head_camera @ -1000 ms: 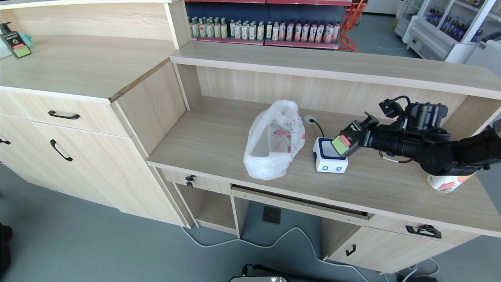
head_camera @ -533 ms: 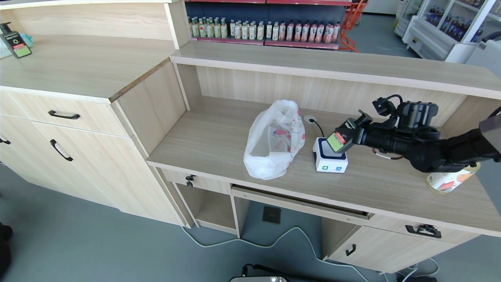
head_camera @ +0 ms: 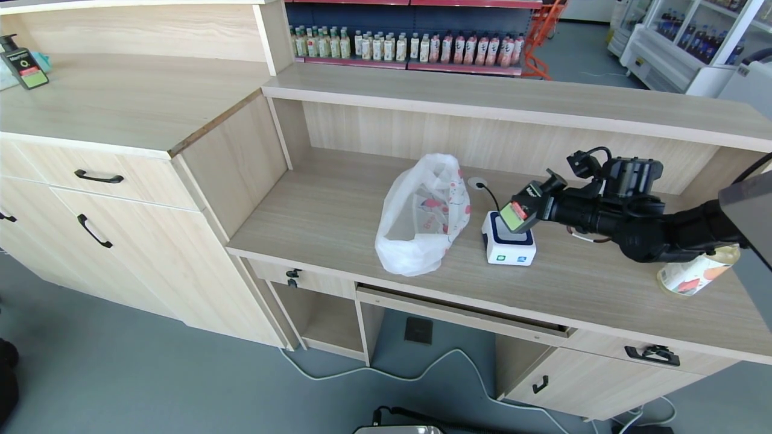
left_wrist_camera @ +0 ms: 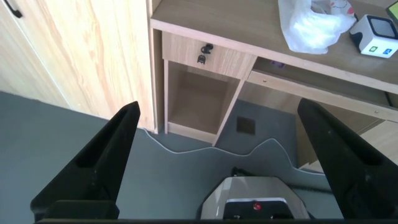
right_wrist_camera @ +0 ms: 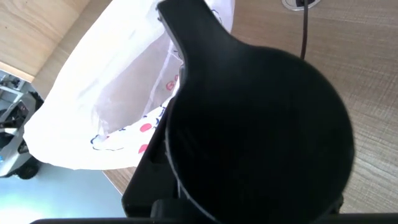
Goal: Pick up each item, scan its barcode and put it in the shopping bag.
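Head view has the right gripper (head_camera: pixel 541 202) clamped on a black bottle (head_camera: pixel 515 216) just above the scanner (head_camera: pixel 508 247), beside the bag (head_camera: pixel 422 217); I'd turn its label square to the scanner window before bagging.

The right arm (head_camera: pixel 657 238) is cased in matte black, with rounded joints; a boxy black camera (head_camera: pixel 633 172) and a looped cable (head_camera: pixel 598 148) are mounted at its wrist. The left hand (left_wrist_camera: pixel 217 106) is formed of two black, wedge-shaped fingers (left_wrist_camera: pixel 99 168).
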